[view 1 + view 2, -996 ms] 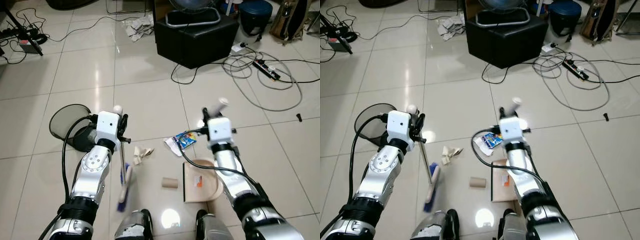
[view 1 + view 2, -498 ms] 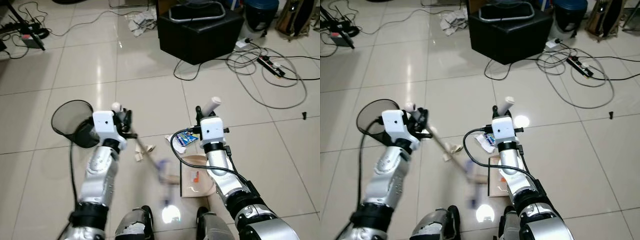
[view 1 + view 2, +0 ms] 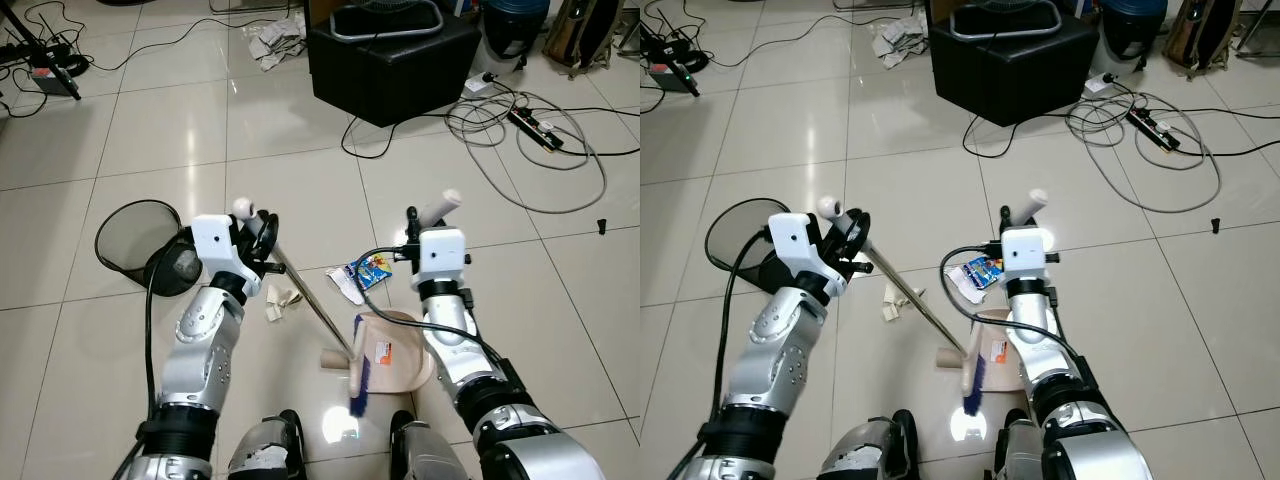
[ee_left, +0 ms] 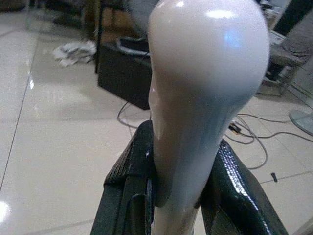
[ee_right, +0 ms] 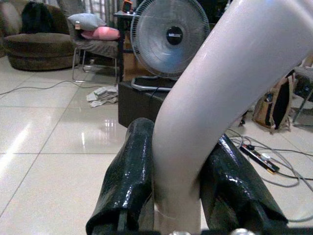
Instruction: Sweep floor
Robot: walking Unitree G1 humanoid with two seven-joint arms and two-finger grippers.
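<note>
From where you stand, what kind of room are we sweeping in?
Probably a lived-in home living room: a sofa and a chair with cushions stand at the back, a fan sits on a black box, and cables trail over the tiled floor.

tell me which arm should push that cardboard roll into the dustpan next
Left. The left gripper is shut on the broom, whose bristles sit right at the cardboard roll beside the dustpan. The right gripper is shut on the dustpan's handle and should just hold it steady.

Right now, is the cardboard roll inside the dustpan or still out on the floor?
Out: the cardboard roll lies on the tiles beside the dustpan, by the broom head.
</note>
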